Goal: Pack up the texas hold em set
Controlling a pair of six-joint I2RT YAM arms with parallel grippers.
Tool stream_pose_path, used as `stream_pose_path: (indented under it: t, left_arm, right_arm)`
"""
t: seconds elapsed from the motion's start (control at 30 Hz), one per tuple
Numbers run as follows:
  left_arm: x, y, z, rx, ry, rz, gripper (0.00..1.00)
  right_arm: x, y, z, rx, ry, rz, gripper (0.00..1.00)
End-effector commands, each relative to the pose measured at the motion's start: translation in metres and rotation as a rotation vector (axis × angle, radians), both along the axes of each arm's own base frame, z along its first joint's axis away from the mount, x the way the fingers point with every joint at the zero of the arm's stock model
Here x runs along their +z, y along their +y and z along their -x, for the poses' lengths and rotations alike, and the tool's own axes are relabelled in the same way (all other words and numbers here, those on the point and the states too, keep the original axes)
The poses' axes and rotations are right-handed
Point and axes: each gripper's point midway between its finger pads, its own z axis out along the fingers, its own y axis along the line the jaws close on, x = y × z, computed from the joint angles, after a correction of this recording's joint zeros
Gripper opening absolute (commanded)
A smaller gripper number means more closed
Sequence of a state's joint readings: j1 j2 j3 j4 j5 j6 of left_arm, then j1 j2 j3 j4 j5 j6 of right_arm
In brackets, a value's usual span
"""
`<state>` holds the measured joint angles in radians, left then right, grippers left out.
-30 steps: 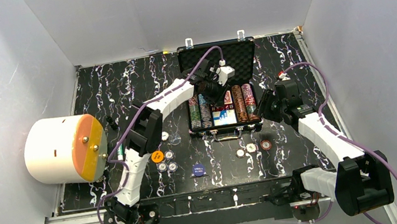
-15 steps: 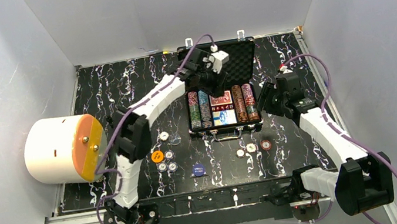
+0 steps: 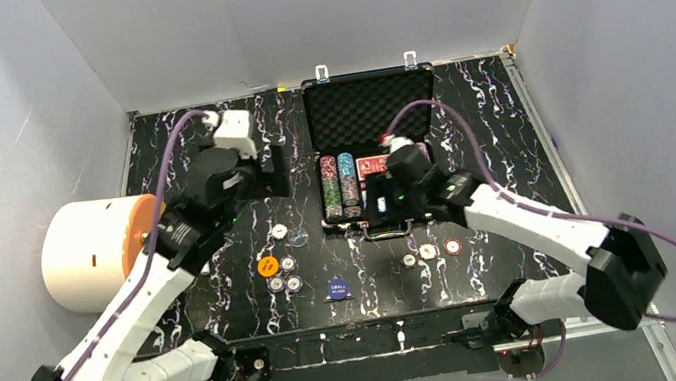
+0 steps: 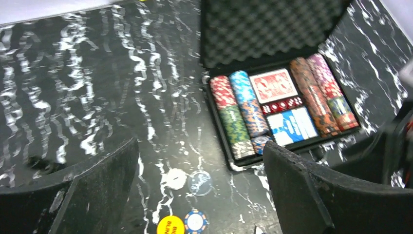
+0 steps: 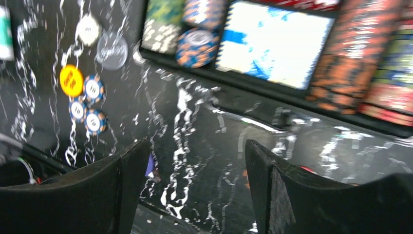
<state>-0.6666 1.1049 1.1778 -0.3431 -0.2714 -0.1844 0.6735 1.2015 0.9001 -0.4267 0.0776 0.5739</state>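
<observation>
The black ribbed briefcase [image 3: 370,110] lies open on the marbled desk [image 3: 197,151], lid up, probably so leftovers can go in. Loose round poker chips [image 3: 428,251] sit just in front of it. The left claw [image 4: 199,148] hangs to its left and the right claw [image 5: 195,146] over its front edge, both gaping wide and empty.

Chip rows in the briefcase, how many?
4: leftmost chip row, second chip row left of the red card deck; third chip row, rightmost chip row right of it.
</observation>
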Motion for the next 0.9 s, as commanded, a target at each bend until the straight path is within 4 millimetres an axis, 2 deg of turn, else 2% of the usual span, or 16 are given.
stream_pose_path:
  t: [0.0,0.13,0.4,0.53,0.63,0.7,0.8,0.87]
  left_arm:
    - [0.032,0.055,0.002,0.238,-0.146,0.029,0.98]
    - [0.049,0.070,0.006,0.288,-0.240,0.055,0.98]
    - [0.059,0.102,0.001,0.467,-0.299,0.014,0.98]
    - [0.060,0.099,-0.002,0.452,-0.307,-0.005,0.98]
    - [0.059,0.101,-0.008,0.480,-0.305,-0.035,0.98]
    - [0.064,0.102,-0.009,0.516,-0.305,0.015,0.98]
    - [0.064,0.097,-0.011,0.497,-0.302,0.025,0.98]
    - [0.060,0.094,-0.013,0.489,-0.291,0.016,0.98]
  right_arm:
    - [0.000,0.048,0.012,0.051,-0.036,0.063,0.81]
    - [-0.019,0.086,0.039,0.156,-0.019,0.152,0.86]
    - [-0.062,0.131,0.090,0.285,0.051,0.277,0.95]
    - [-0.076,0.138,0.103,0.316,0.081,0.333,0.98]
    - [-0.098,0.147,0.120,0.434,0.147,0.358,0.98]
    - [-0.107,0.156,0.130,0.500,0.182,0.362,0.98]
    - [-0.114,0.157,0.132,0.500,0.186,0.400,0.98]
    - [-0.118,0.152,0.132,0.490,0.192,0.443,0.92]
